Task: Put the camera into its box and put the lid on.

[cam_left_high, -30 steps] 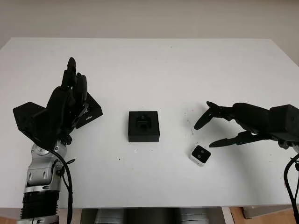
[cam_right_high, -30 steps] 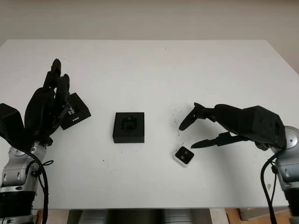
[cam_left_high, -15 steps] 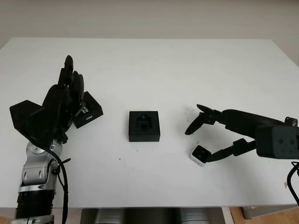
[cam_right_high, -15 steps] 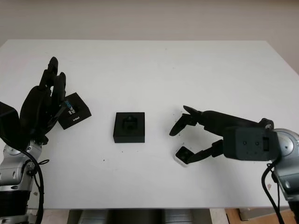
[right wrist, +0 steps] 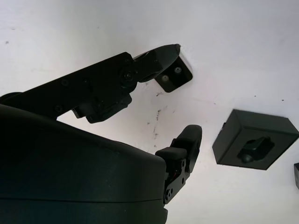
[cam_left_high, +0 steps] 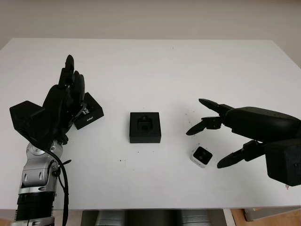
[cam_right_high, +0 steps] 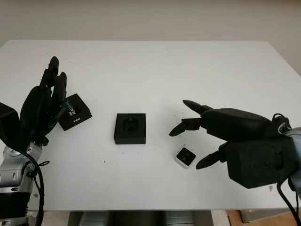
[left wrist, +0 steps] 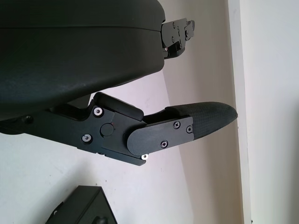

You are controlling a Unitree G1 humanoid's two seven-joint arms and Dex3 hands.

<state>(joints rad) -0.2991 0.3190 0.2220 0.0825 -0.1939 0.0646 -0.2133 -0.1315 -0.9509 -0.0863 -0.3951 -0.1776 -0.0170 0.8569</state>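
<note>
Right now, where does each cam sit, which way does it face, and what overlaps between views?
Head stereo pair: on the head, looking forward and down at the table; open left hand over the lid, open right hand around the camera.
Left wrist: beside the left hand's shell, facing table and wall.
Right wrist: behind the right hand, facing camera and box.
Shared: box in right wrist and head views.

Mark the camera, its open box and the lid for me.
camera (cam_left_high: 201,156), left eye view, its dark front face.
box (cam_left_high: 145,127), left eye view, the insert inside.
lid (cam_right_high: 74,113), right eye view, its printed top.
</note>
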